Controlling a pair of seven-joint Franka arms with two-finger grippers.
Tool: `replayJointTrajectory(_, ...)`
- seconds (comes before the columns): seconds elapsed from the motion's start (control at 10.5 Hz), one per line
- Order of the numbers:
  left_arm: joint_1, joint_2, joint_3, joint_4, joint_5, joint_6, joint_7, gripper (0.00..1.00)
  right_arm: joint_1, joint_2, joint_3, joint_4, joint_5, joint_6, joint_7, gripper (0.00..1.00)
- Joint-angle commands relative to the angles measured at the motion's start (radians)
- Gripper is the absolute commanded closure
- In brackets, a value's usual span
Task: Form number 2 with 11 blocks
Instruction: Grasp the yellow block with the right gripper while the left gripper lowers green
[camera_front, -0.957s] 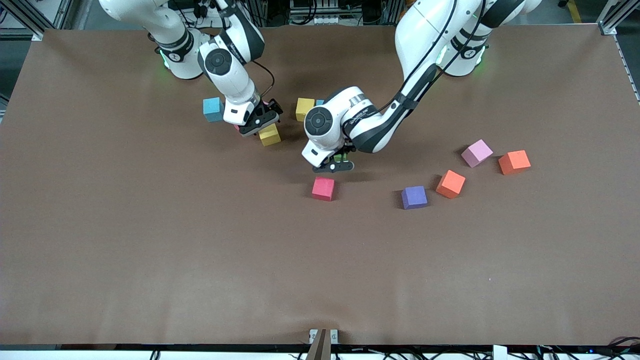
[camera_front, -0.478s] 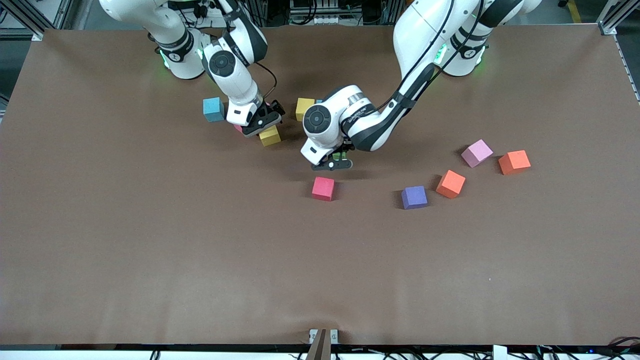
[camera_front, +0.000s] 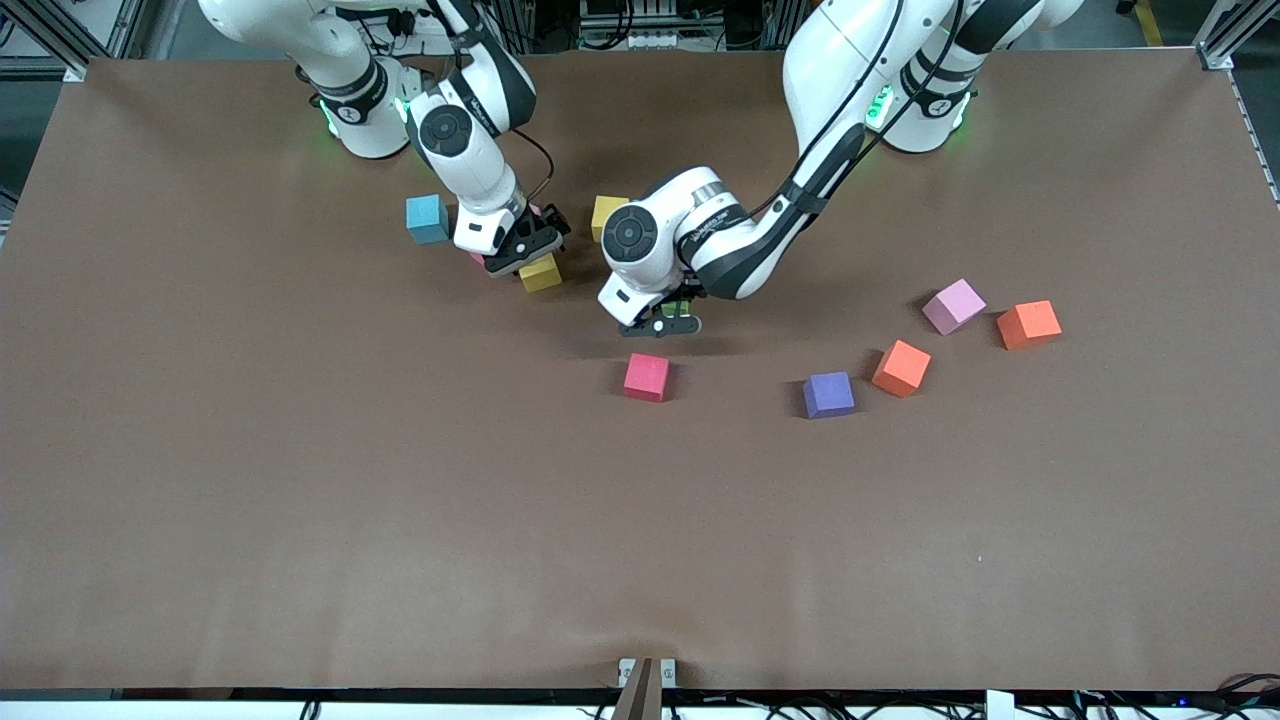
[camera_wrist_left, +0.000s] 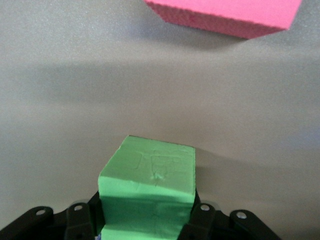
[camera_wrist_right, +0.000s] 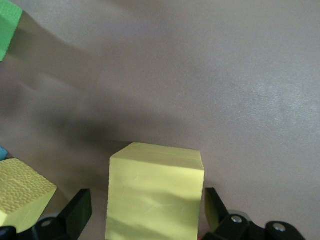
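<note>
My left gripper (camera_front: 668, 320) is shut on a green block (camera_wrist_left: 150, 182), held low over the table's middle; a sliver of green (camera_front: 680, 312) shows between its fingers. A pink-red block (camera_front: 646, 377) (camera_wrist_left: 230, 15) lies on the table close by, nearer the front camera. My right gripper (camera_front: 528, 260) is open and straddles a yellow block (camera_front: 541, 274) (camera_wrist_right: 156, 192), with a gap at each finger (camera_wrist_right: 79, 211). A second yellow block (camera_front: 605, 212) (camera_wrist_right: 20, 197) sits beside it, partly hidden by the left arm. No number 2 is formed.
A blue block (camera_front: 427, 218) lies toward the right arm's end. Toward the left arm's end lie a purple block (camera_front: 829, 394), an orange one (camera_front: 901, 367), a lilac-pink one (camera_front: 953, 305) and an orange-red one (camera_front: 1029, 324).
My left gripper has carried the green block slightly toward the right arm's end and away from the pink-red block. My right gripper has barely shifted around the yellow block.
</note>
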Motion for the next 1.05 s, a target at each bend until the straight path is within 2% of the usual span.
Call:
replayJointTrajectory(0.0,-0.009,-0.009,0.005,-0.034,0.03,0.016,-0.026,0.52,0.012,0.013,-0.005,0.008,0.013,0.014,-0.008,0.13)
replayJointTrajectory(0.19,-0.003,-0.012,0.005,-0.04,0.031,0.016,-0.024,0.52,0.012,0.006,-0.003,0.011,0.016,0.011,-0.007,0.41)
replayJointTrajectory(0.29,0.0,-0.012,0.006,-0.04,0.039,0.015,-0.024,0.52,0.012,-0.002,-0.003,0.011,0.018,0.005,-0.005,0.46)
replayJointTrajectory(0.38,0.001,-0.012,0.007,-0.041,0.047,0.015,-0.024,0.52,0.01,-0.017,-0.003,0.011,0.018,-0.001,-0.005,0.46)
replayJointTrajectory(0.67,0.004,-0.014,0.007,-0.043,0.051,0.013,-0.024,0.52,-0.025,-0.121,-0.003,0.011,0.017,-0.137,-0.008,0.46)
replayJointTrajectory(0.96,0.004,-0.014,0.008,-0.043,0.051,0.007,-0.024,0.49,-0.063,-0.143,-0.005,0.011,0.015,-0.175,-0.098,0.46)
